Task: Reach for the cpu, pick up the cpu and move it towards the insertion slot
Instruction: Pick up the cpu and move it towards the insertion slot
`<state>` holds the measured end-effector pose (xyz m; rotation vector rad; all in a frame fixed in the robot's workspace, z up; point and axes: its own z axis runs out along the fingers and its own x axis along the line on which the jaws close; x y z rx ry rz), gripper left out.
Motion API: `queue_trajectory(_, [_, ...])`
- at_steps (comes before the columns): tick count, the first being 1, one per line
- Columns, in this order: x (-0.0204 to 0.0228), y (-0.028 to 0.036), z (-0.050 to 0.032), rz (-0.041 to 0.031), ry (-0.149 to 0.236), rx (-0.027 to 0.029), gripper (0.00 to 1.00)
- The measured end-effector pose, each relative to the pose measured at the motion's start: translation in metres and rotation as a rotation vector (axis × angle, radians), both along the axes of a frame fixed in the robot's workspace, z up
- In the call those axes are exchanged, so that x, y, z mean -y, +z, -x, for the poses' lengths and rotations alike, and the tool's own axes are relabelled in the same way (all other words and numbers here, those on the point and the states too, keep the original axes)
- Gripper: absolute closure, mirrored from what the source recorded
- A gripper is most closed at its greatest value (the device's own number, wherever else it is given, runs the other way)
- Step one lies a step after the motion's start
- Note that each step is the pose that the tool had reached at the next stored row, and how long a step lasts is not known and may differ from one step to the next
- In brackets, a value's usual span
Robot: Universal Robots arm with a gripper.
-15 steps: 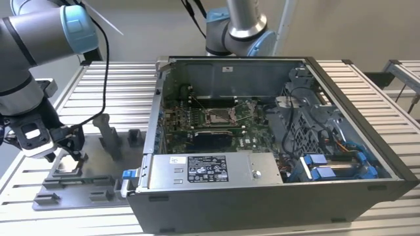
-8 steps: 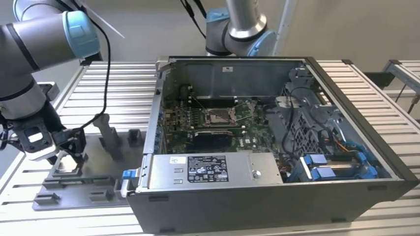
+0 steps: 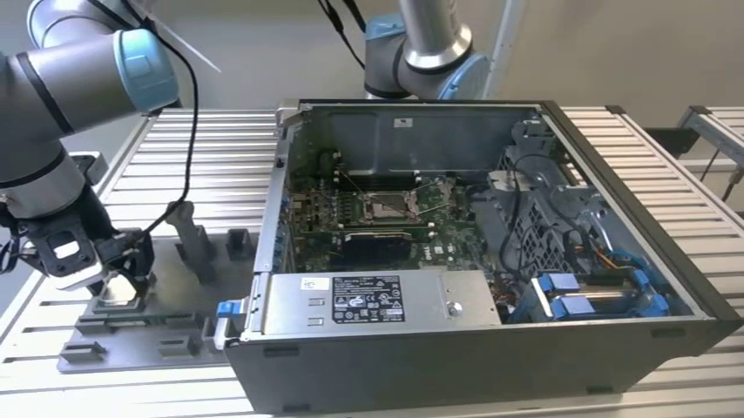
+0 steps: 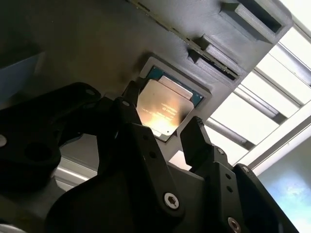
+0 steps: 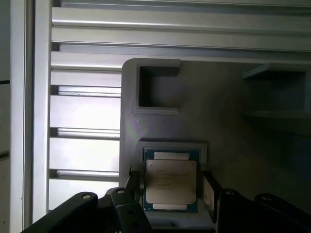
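The cpu (image 5: 171,182) lies flat in a recess of the grey fixture (image 5: 228,111) on the bench (image 3: 209,139), at the exterior view's left. The pincer (image 5: 172,190) hangs directly over it, spread, with one finger just beside each opposite edge. The slot (image 3: 384,206) is well apart to the right, inside the case (image 3: 489,348).

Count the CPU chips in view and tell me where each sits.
1. The cpu lies in a recess of the grey fixture beside the computer case, right at the gripper. Others may be hidden inside the case.
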<state>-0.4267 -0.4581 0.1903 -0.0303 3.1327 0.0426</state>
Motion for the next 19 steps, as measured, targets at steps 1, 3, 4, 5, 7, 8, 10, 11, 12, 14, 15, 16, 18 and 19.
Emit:
queue_trajectory(1, [0.0,-0.0009,0.0,-0.0001,0.0,0.0005,0.0])
queue_trajectory(3, [0.0,-0.002,0.0001,0.0,0.0,0.0005,0.0])
queue_trajectory(4, [0.0,-0.0024,0.0001,0.0,0.0,0.0004,0.0])
queue_trajectory(5, [-0.0001,-0.0029,0.0,-0.0001,0.0,0.0006,0.0])
queue_trajectory(7, [-0.0001,-0.0039,0.0,-0.0001,0.0,0.0009,0.0])
queue_trajectory(8, [0.0,-0.0041,0.0,0.0001,0.0,0.0007,0.0])
queue_trajectory(10, [0.0,-0.0041,0.0,0.0001,0.0,0.0007,0.0])
queue_trajectory(11, [0.0,-0.0042,0.0,0.0,0.0,0.0008,0.0])
queue_trajectory(12, [0.0,-0.0043,0.0,-0.0001,0.0,0.0009,0.0])
queue_trajectory(14, [-0.0001,-0.0043,0.0,-0.0001,0.0,0.001,0.0])
queue_trajectory(15, [0.0,-0.0043,0.0,-0.0001,0.0,0.001,0.0])
queue_trajectory(16, [-0.0001,-0.0043,0.0,-0.0001,0.0,0.0011,0.0])
queue_trajectory(18, [-0.0001,-0.0043,0.0,-0.0001,0.0,0.001,1.0])
queue_trajectory(19, [0.0,-0.0043,0.0,-0.0001,0.0,0.001,1.0])
